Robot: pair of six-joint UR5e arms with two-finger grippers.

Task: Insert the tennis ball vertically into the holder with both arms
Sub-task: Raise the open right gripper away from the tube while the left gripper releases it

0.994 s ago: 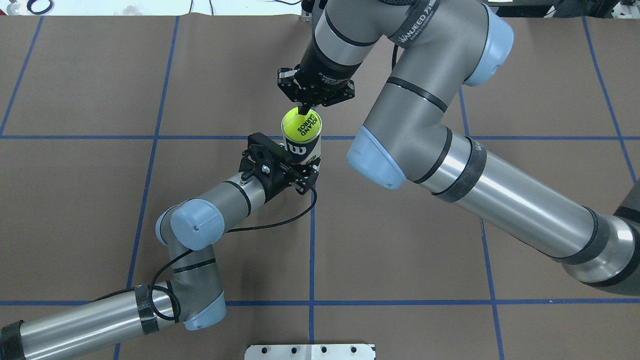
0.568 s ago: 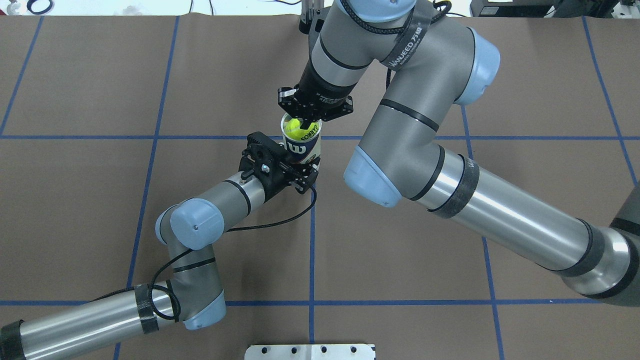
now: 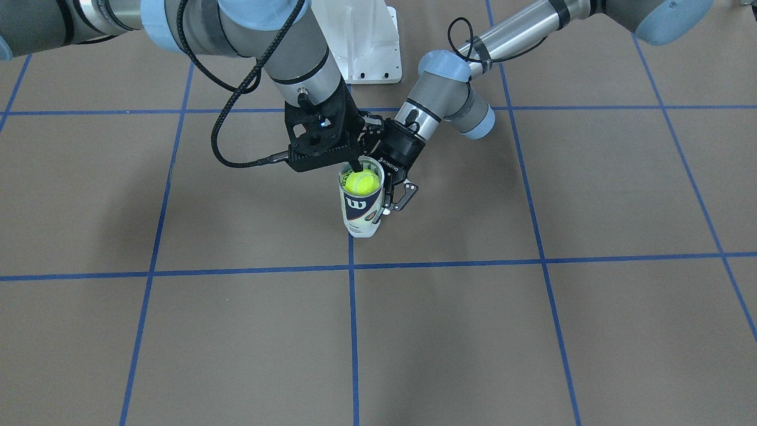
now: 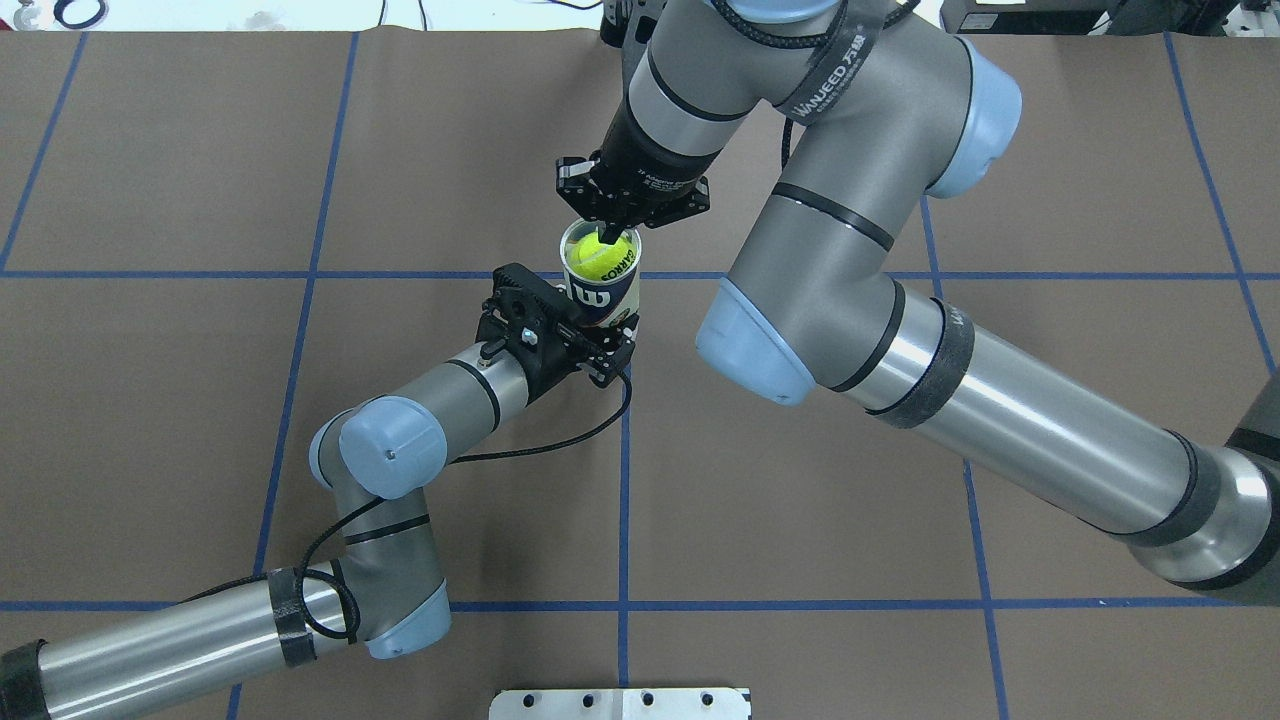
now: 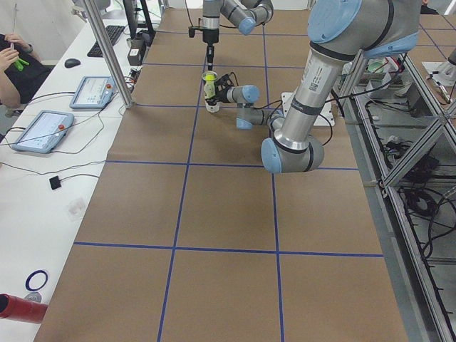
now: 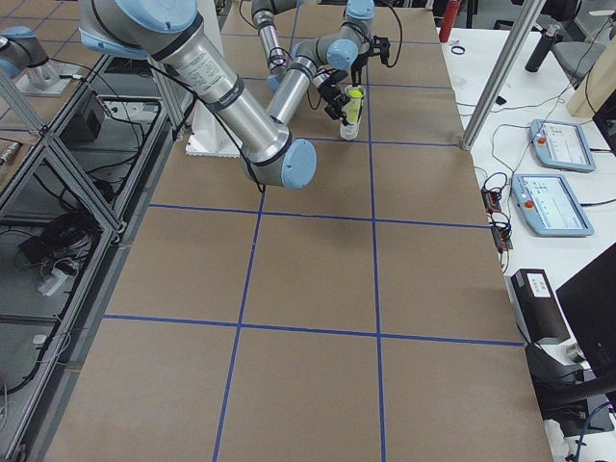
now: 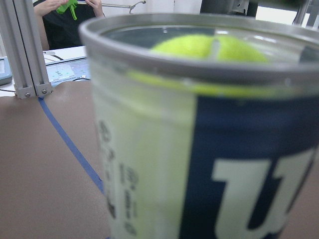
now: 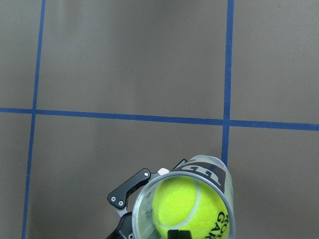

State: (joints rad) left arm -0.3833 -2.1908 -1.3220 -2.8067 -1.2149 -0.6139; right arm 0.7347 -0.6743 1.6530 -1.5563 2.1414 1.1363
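In my left wrist view the tennis ball [image 7: 209,47] sits just under the rim of the holder [image 7: 199,149]; the right wrist view shows it filling the mouth. The left gripper [image 4: 603,322] pinches the upright holder. The right gripper [image 4: 609,238] has its fingers pressed together, tip just above the ball. There is open table [image 4: 900,500] all round.

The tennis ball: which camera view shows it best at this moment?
The right wrist view: it looks straight down into the holder, so the ball shows large, with seam and lettering. The overhead and front views show it small in the holder's mouth. The left wrist view shows only its blurred top; the side views, a yellow speck.
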